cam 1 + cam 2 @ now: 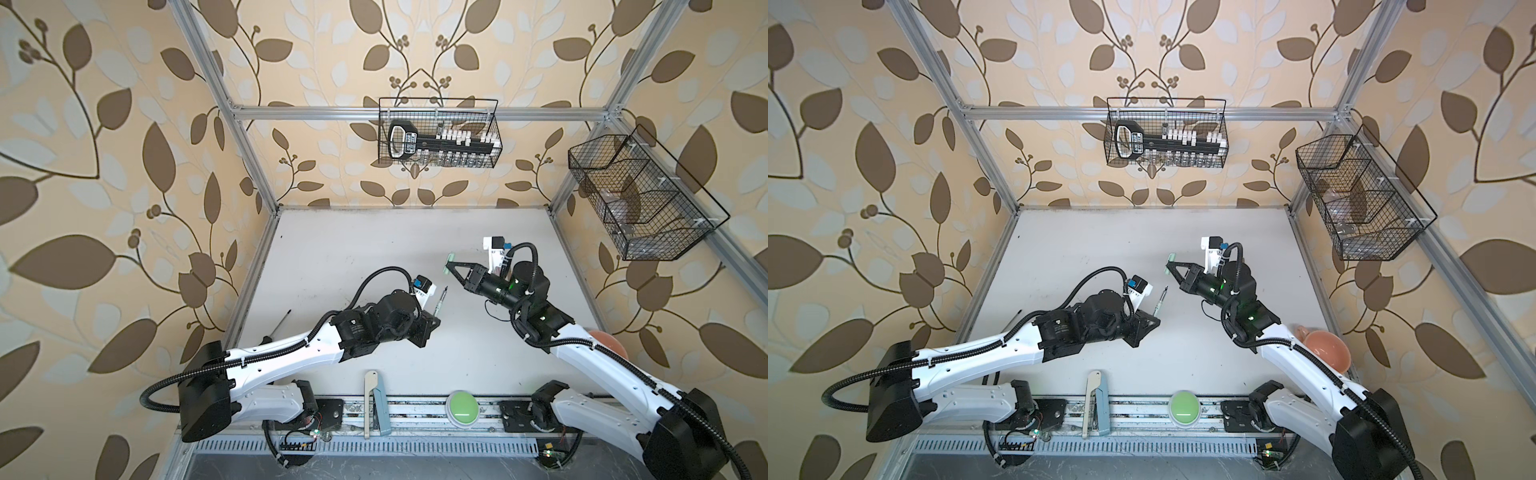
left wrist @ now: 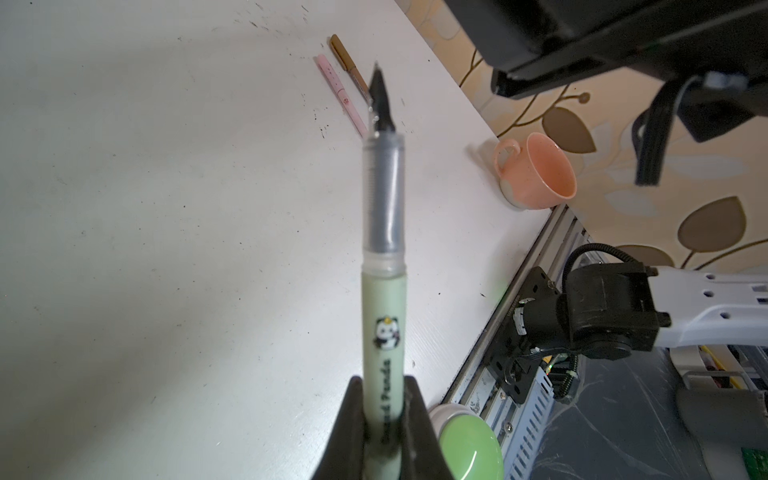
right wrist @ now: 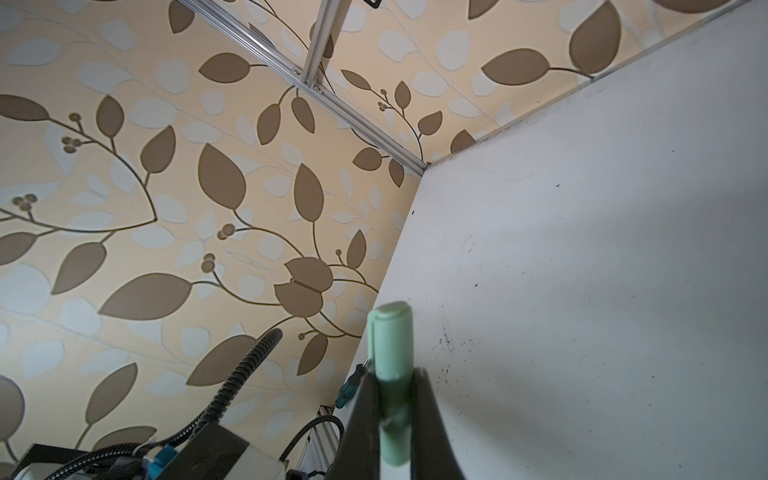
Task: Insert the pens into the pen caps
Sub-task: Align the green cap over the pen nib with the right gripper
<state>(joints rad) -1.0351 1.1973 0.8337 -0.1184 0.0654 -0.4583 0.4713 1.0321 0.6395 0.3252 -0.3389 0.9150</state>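
Pen (image 2: 384, 291) in left tool (image 2: 384, 409), cap (image 3: 392, 353) in right tool (image 3: 395, 399), both aloft.

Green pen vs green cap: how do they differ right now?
The green pen is long, with a clear section and a bare dark tip; the green cap is short and opaque mint all over. The green pen carries a panda print; the green cap looks plain. The green pen sits in the left claw, the green cap in the right claw. Shared: both green, both clamped aloft, not yet joined.
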